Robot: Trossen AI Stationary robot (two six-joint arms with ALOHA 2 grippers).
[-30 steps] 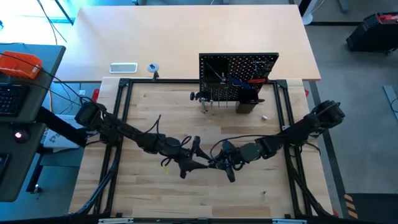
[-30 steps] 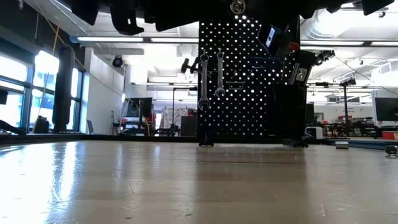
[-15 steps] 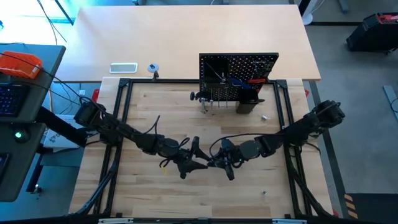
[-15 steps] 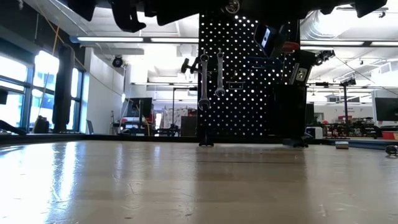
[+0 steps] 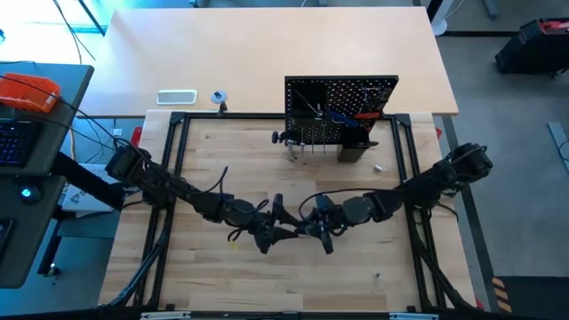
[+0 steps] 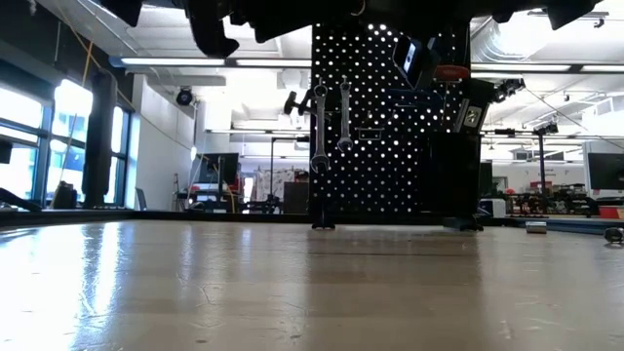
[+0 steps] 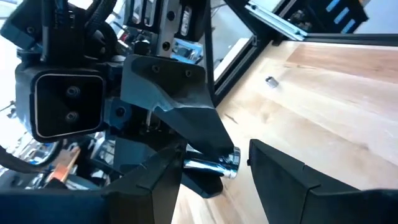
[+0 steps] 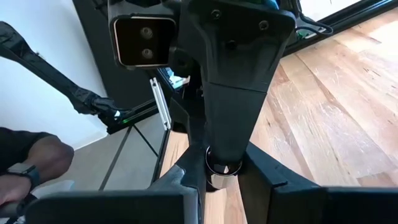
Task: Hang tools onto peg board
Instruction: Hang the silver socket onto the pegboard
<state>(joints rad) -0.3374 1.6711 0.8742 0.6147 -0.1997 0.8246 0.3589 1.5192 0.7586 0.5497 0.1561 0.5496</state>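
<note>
Peg board (image 5: 340, 108) upright at the desk's (image 5: 222, 169) far edge, wrenches (image 6: 331, 117) hanging on it, both claws meeting in front of it, right claw (image 7: 208, 158) clamped on a small metal bit (image 7: 214, 165), perhaps a socket, left claw (image 5: 276, 227) parted around it

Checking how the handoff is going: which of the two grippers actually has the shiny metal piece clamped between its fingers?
The right gripper: its fingers pinch the small chrome socket from both sides. The left gripper faces it with fingers spread on either side, not closed on it.
</note>
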